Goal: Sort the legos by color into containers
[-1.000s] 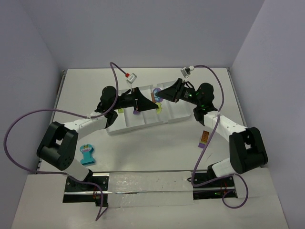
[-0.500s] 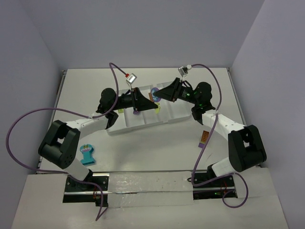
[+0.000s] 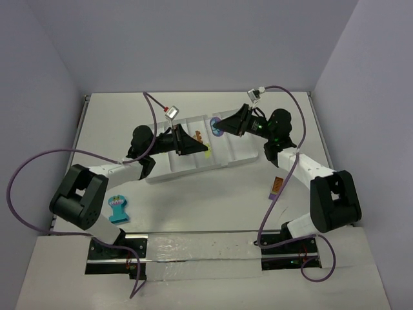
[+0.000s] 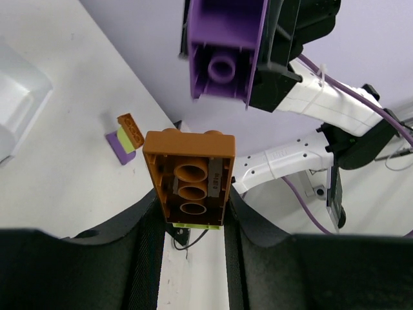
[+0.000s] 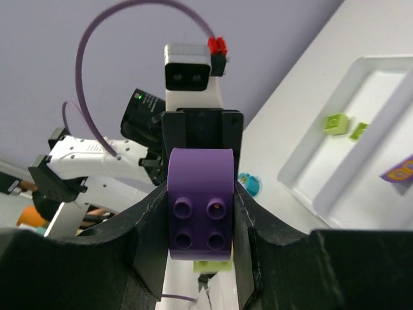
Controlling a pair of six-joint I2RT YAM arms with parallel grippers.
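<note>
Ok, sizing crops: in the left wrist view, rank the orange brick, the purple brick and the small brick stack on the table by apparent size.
1-2. orange brick, purple brick: about alike; the purple one is cropped at the top.
3. brick stack: clearly smallest, but farthest away.

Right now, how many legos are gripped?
2: orange brick in the left end effector, purple brick in the right end effector. A lime sliver under the orange one may be a third.

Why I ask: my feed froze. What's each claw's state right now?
Left claw: closed on orange brick.
Right claw: closed on purple brick.
</note>
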